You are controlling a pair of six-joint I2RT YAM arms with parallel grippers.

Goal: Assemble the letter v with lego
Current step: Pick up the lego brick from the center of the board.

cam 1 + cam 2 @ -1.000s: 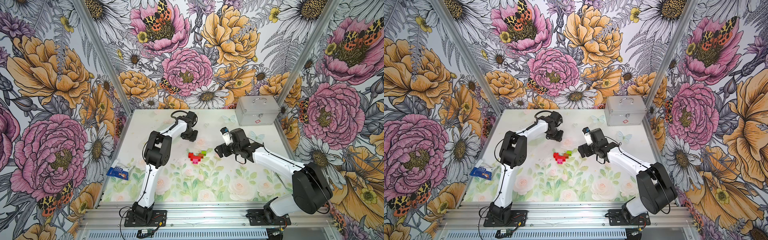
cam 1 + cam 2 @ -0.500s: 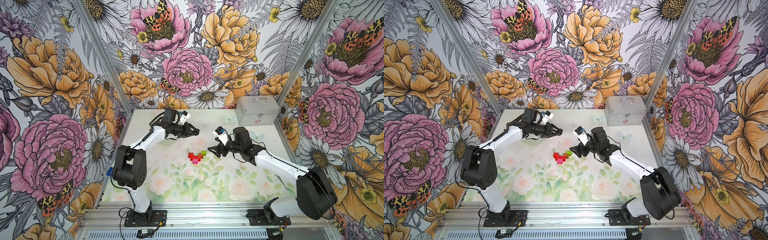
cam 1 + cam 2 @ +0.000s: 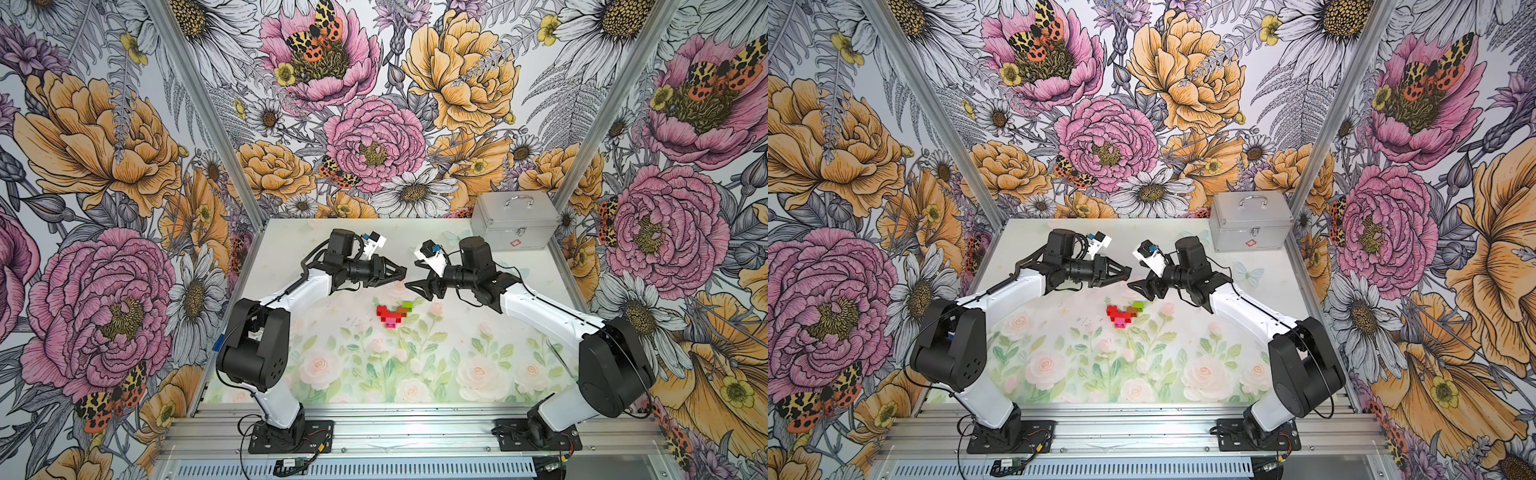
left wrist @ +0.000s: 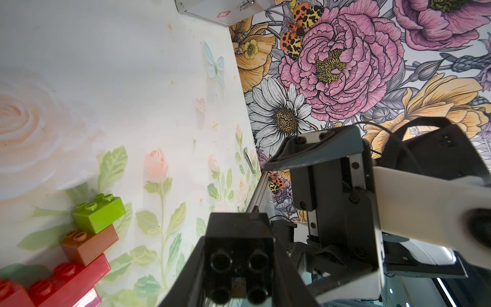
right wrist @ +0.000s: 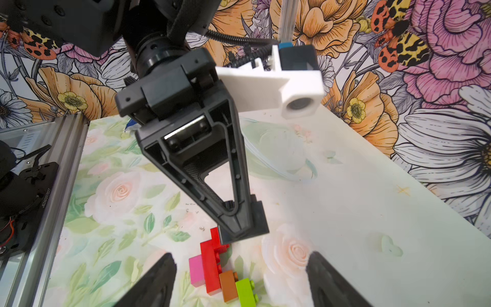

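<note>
1. Clamps a black brick (image 4: 239, 268) between the jaws of the left gripper (image 3: 401, 272), raised above the table (image 3: 457, 353).
2. Holds the right gripper (image 3: 417, 289) spread wide and empty, tip facing the left one, close but apart.
3. Shows the unfinished letter v (image 3: 392, 314) flat on the table near both tips: red, pink, brown and green bricks joined.

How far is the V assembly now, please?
Done: the partial V of pink, red, brown and lime-green bricks lies joined on the table. In hand: the left gripper grips the black brick; the right gripper is open, empty. Left: probably the black brick onto the red arm.
</note>
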